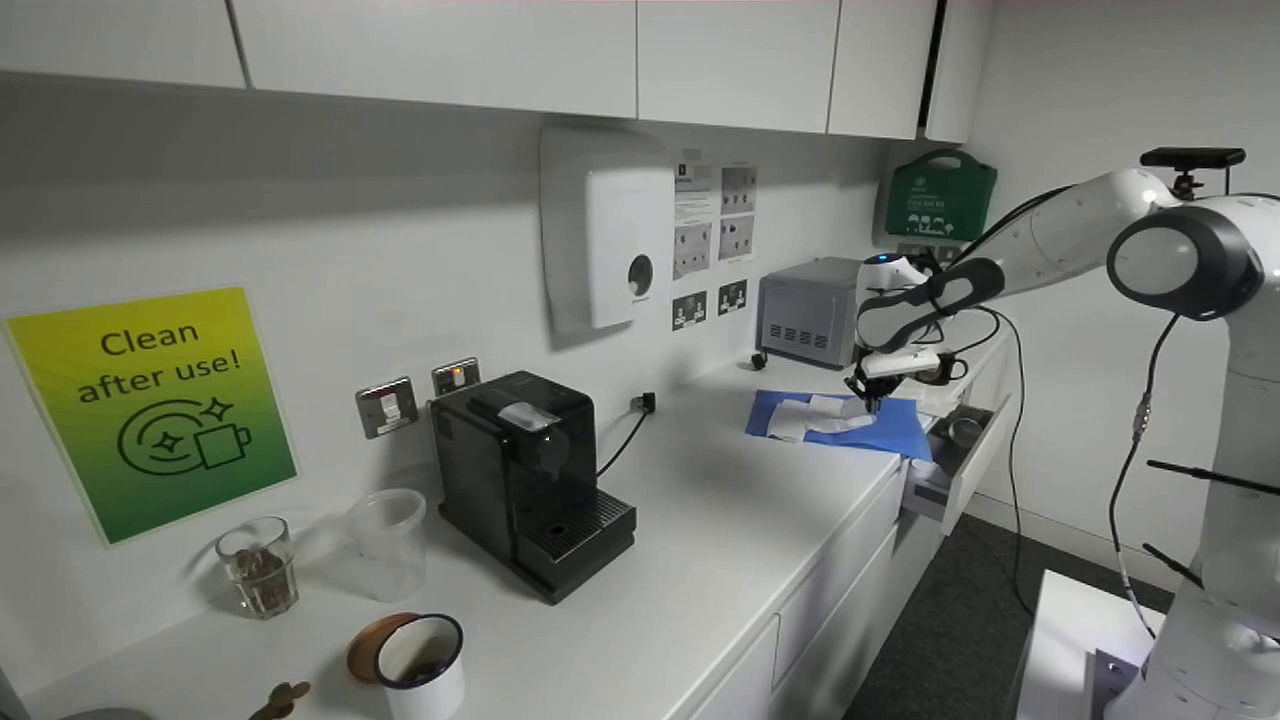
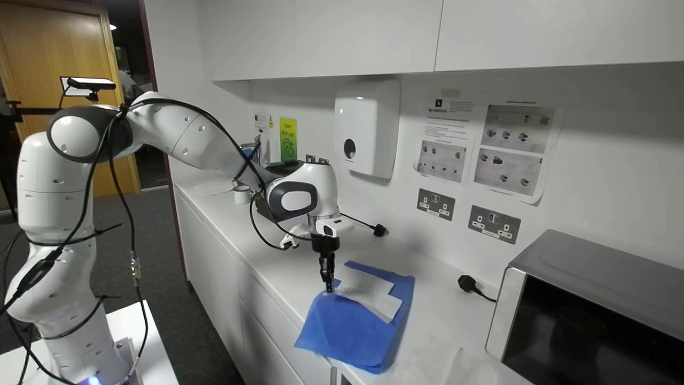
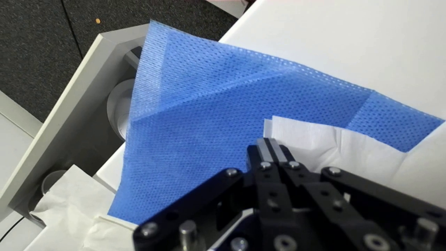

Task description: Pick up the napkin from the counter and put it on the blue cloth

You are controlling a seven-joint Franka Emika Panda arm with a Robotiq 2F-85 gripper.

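White, the napkin (image 3: 331, 148) lies on the cloth (image 3: 195, 139), likely its goal. The gripper (image 3: 269, 146) is closed; any pinch is unclear.

counter (image 1: 690, 505) free between coffeemaker (image 1: 520, 480) and blue cloth (image 1: 890, 435)

Lit from above in both exterior views; shadowed high on the wall (image 1: 380, 165) beside the dispenser (image 1: 605, 235), paler on the worktop (image 1: 690, 540) below, blurred on the adjacent notices (image 2: 445, 140).
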